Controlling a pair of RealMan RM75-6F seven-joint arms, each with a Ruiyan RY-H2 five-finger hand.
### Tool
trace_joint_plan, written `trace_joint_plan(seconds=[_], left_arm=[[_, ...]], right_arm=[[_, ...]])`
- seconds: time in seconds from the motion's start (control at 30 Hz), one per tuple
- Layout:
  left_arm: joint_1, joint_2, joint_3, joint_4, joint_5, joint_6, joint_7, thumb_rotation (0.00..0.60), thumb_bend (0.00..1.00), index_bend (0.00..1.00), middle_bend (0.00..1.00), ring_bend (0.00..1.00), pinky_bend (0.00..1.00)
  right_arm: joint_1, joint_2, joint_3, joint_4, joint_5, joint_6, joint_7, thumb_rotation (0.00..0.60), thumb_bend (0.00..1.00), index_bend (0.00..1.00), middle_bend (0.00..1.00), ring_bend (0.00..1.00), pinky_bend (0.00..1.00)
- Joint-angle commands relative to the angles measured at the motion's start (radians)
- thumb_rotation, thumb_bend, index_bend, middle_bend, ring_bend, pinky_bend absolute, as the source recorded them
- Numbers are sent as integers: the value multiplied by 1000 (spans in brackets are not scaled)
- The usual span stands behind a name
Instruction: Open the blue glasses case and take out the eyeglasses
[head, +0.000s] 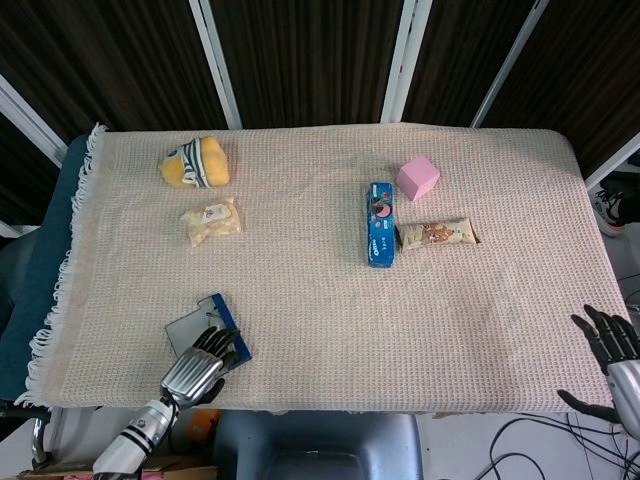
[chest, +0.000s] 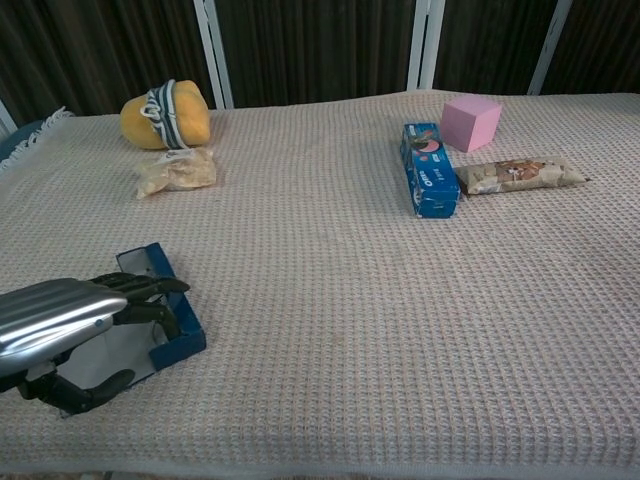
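The blue glasses case (head: 229, 322) lies near the table's front left edge with its grey flap (head: 188, 329) folded out flat. In the chest view the case (chest: 172, 298) shows its blue wall. My left hand (head: 195, 368) reaches over the front edge and holds the case. Seen from the chest, this hand (chest: 60, 318) has its fingers hooked over the blue wall and its thumb curled at the flap's near side. The thin rim of the eyeglasses shows in the case. My right hand (head: 612, 348) hangs off the front right corner, holding nothing, with its fingers apart.
At the back left are a yellow plush toy (head: 195, 162) and a small snack bag (head: 211, 220). A blue cookie box (head: 381, 223), a pink cube (head: 418, 177) and a snack bar (head: 437, 234) sit right of centre. The knitted cloth's (head: 320, 330) front edge runs under my left wrist.
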Motion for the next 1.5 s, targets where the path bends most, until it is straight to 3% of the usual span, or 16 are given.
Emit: trace_joint_plan(seconds=[0.03, 0.33, 0.8, 1.23, 1.5], left_arm=[[-6, -35, -9, 2, -16, 1, 13, 600, 469, 271, 0, 0, 13], [-23, -146, -45, 23, -37, 25, 57, 600, 468, 240, 0, 0, 13], [-92, -306, -156, 176, -182, 45, 153, 600, 467, 187, 0, 0, 13], [-100, -288, -174, 175, -184, 88, 125, 600, 465, 170, 0, 0, 18], [-77, -223, -174, 157, -113, 148, 53, 600, 429, 258, 0, 0, 53]], right_arm=[[-3, 2, -1, 5, -4, 7, 9, 600, 221, 0, 0, 0, 0], [-7, 7, -3, 12, -11, 16, 29, 600, 222, 0, 0, 0, 0], [-14, 18, 1, 23, -1, 28, 64, 600, 221, 0, 0, 0, 0], [-12, 17, 2, 20, 0, 20, 57, 600, 221, 0, 0, 0, 0], [-11, 17, 1, 20, -2, 17, 57, 600, 222, 0, 0, 0, 0]])
